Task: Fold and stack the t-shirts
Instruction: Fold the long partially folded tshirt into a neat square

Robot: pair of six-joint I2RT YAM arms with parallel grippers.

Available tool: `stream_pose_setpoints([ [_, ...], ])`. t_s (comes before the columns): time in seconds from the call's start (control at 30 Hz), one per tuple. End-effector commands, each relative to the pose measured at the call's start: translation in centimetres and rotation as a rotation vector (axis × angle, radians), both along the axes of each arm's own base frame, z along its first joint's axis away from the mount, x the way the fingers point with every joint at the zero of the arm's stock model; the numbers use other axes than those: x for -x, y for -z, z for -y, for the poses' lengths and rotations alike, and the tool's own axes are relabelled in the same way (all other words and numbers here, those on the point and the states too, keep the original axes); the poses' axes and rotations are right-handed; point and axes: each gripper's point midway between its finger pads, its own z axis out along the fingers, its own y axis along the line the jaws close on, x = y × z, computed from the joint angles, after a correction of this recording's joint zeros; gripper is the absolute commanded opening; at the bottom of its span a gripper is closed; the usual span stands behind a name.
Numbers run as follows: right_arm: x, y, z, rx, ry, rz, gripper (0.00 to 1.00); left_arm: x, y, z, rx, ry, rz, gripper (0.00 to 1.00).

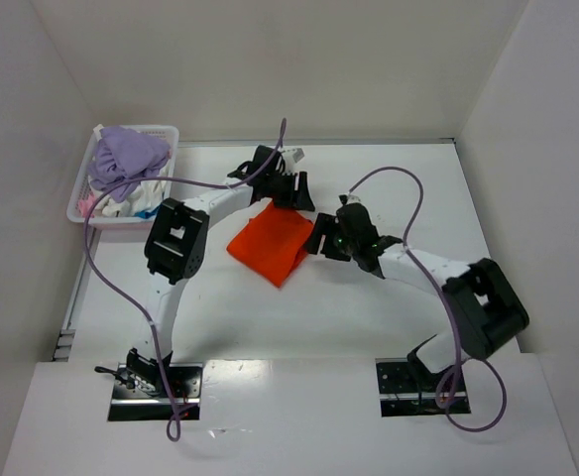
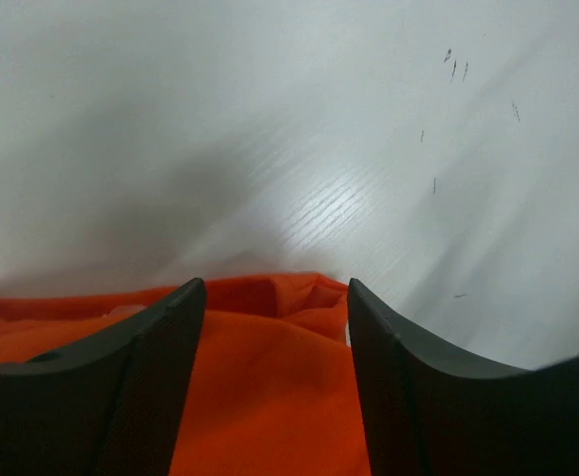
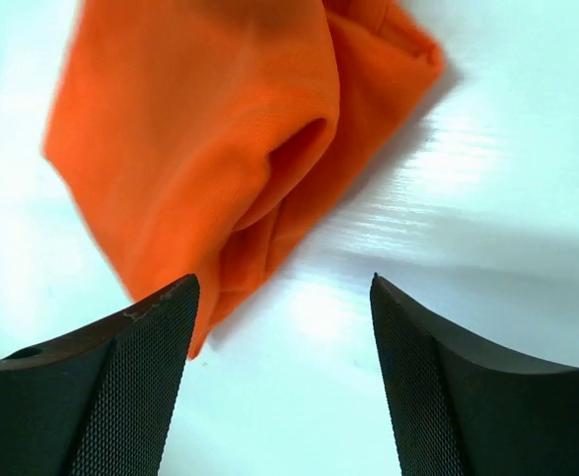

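Top camera first: a white table (image 1: 220,317) boxed in by plain white walls (image 1: 319,59) at the back and both sides. The orange t-shirt (image 1: 270,246) sits folded into a rough slanted block near the middle of the table. The left gripper (image 1: 291,191) is right at its far edge and the right gripper (image 1: 326,238) is just off its right side. You can't really read the jaws from up here. A white lattice basket (image 1: 161,130) sits in the far left corner, with a bundle of lavender cloth (image 1: 129,154) heaped in it. Purple cables (image 1: 111,278) loop off both arms.

Left wrist cam: the left gripper (image 2: 275,288) has its fingers (image 2: 141,387) spread wide. The orange t-shirt (image 2: 260,397) fills the gap between them and is bunched up a bit at its far edge. Whether the fingers touch it, I can't tell. Beyond that is bare white table (image 2: 319,149) with a faint wood grain and a few tiny dark marks (image 2: 456,67).

Right wrist cam: the right gripper (image 3: 282,283) is wide open too, with nothing between the fingers (image 3: 101,397). The orange t-shirt (image 3: 200,129) lies ahead and to the left, with layered folds and one pocket-like opening along its edge. The table (image 3: 488,198) here is glossy and shows bright glare.
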Motion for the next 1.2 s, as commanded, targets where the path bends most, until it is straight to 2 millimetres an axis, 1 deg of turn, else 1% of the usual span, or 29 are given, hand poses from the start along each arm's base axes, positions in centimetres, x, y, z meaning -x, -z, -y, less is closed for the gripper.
stream_pose_setpoints([
  [0.0,-0.9,-4.0,3.1,0.029,0.115,0.111,0.76,-0.6,-6.6,-1.2,0.015,-0.007,0.161,0.68],
  [0.03,-1.2,-6.0,4.1,-0.009,0.135,0.149,0.76,-0.8,-8.1,-2.0,0.017,-0.029,0.188,0.70],
  [0.1,-1.6,-8.0,5.1,-0.048,0.153,0.188,0.69,-0.6,-8.8,-3.0,0.010,-0.051,0.195,0.71],
  [0.13,-2.1,-9.0,5.7,-0.068,0.169,0.212,0.59,-0.1,-9.2,-3.6,-0.005,-0.071,0.203,0.71],
  [0.17,-2.1,-10.1,5.6,-0.090,0.161,0.240,0.55,-0.2,-9.6,-4.3,-0.009,-0.090,0.214,0.73],
  [0.2,-2.2,-10.1,5.9,-0.089,0.172,0.241,0.52,0.1,-9.5,-4.8,-0.021,-0.103,0.214,0.73],
  [0.23,-2.5,-11.1,5.6,-0.106,0.161,0.258,0.45,0.2,-10.5,-5.1,-0.021,-0.119,0.239,0.73],
  [0.27,-2.7,-10.3,5.1,-0.098,0.137,0.234,0.43,0.3,-10.1,-5.8,-0.047,-0.148,0.240,0.73],
  [0.3,-3.0,-10.3,4.6,-0.109,0.122,0.232,0.41,0.5,-8.9,-7.0,-0.074,-0.174,0.217,0.73],
  [0.33,-3.2,-10.3,4.2,-0.117,0.105,0.224,0.38,0.5,-9.0,-7.8,-0.079,-0.201,0.213,0.73],
  [0.37,-3.5,-10.2,3.7,-0.131,0.089,0.228,0.30,0.9,-8.0,-8.1,-0.096,-0.208,0.195,0.73],
  [0.4,-3.6,-9.7,2.9,-0.154,0.062,0.202,0.25,1.0,-7.8,-8.9,-0.099,-0.237,0.179,0.70],
  [0.43,-3.8,-9.7,2.5,-0.165,0.048,0.203,0.22,1.8,-6.6,-9.8,-0.101,-0.262,0.138,0.65],
  [0.47,-4.0,-9.8,2.0,-0.191,0.041,0.203,0.19,2.1,-6.2,-9.9,-0.099,-0.262,0.141,0.59],
  [0.5,-4.3,-9.7,1.5,-0.209,0.036,0.190,0.14,2.3,-5.3,-10.5,-0.102,-0.278,0.118,0.52],
  [0.53,-4.1,-9.5,0.9,-0.216,0.014,0.185,0.14,2.8,-5.1,-10.7,-0.105,-0.277,0.111,0.40],
  [0.57,-4.2,-9.7,0.2,-0.226,-0.005,0.191,0.13,3.3,-4.1,-10.8,-0.114,-0.276,0.095,0.35],
  [0.6,-4.3,-10.3,-0.7,-0.235,-0.024,0.204,0.13,3.7,-3.8,-10.6,-0.106,-0.261,0.082,0.31],
  [0.67,-4.5,-9.3,-1.5,-0.226,-0.036,0.180,0.13,3.8,-3.5,-10.3,-0.094,-0.244,0.073,0.22],
  [0.7,-5.1,-9.8,-1.8,-0.236,-0.032,0.184,0.13,3.8,-3.5,-10.3,-0.094,-0.244,0.073,0.21],
  [0.73,-5.1,-9.1,-2.4,-0.235,-0.049,0.165,0.13,3.8,-2.9,-10.3,-0.096,-0.249,0.055,0.20],
  [0.77,-5.2,-9.2,-2.7,-0.241,-0.058,0.163,0.13,3.8,-2.3,-10.3,-0.102,-0.248,0.044,0.18],
  [0.83,-5.7,-9.9,-3.0,-0.257,-0.053,0.174,0.13,3.9,-1.8,-10.3,-0.107,-0.248,0.035,0.15],
  [0.93,-6.2,-10.2,-3.7,-0.269,-0.058,0.179,0.13,4.1,-0.5,-10.4,-0.122,-0.246,0.005,0.15],
  [0.97,-6.1,-9.1,-4.3,-0.262,-0.069,0.161,0.13,4.1,0.1,-10.4,-0.128,-0.245,-0.006,0.15],
  [1.03,-6.8,-8.7,-4.7,-0.259,-0.069,0.154,0.13,4.2,0.7,-10.4,-0.133,-0.244,-0.017,0.14],
  [1.07,-6.6,-7.7,-5.1,-0.250,-0.076,0.134,0.13,4.2,1.1,-10.4,-0.138,-0.244,-0.026,0.14],
  [1.13,-7.2,-5.6,-5.4,-0.219,-0.077,0.087,0.11,4.3,1.6,-10.5,-0.142,-0.243,-0.035,0.14],
  [1.17,-7.3,-4.5,-5.2,-0.189,-0.072,0.062,0.10,4.0,1.3,-10.4,-0.138,-0.244,-0.027,0.14],
])
